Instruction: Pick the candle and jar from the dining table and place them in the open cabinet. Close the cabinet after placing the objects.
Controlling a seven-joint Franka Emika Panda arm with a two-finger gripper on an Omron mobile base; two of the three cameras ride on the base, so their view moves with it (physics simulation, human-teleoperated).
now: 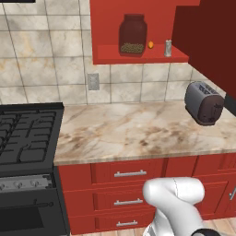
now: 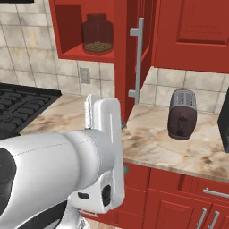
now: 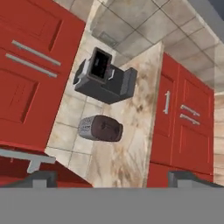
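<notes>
Jar [image 1: 133, 35] sits on the open cabinet's [image 1: 138, 54] shelf, candle [image 1: 168, 48] upright well to its right, small orange object [image 1: 150, 44] between. Right base view adds the door's bar handle [image 2: 138, 60]. Hand view shows toaster [image 3: 101, 128], coffee machine [image 3: 104, 79]; gripper [image 3: 113, 179] fingertips wide apart, empty.

A beige tiled wall [image 1: 41, 50] backs a marble counter [image 1: 138, 131] with brown veins, set over red drawers [image 1: 129, 174] with horizontal silver handles. At nine o'clock of the counter in the left base view sits a black stove [image 1: 25, 138] with its oven below. A grey wall outlet [image 1: 93, 81] is on the tiles at twelve o'clock. A silver and dark toaster [image 1: 204, 103] stands at three o'clock. In the hand view a black coffee machine [image 3: 105, 78] stands near the toaster, apart from it.
</notes>
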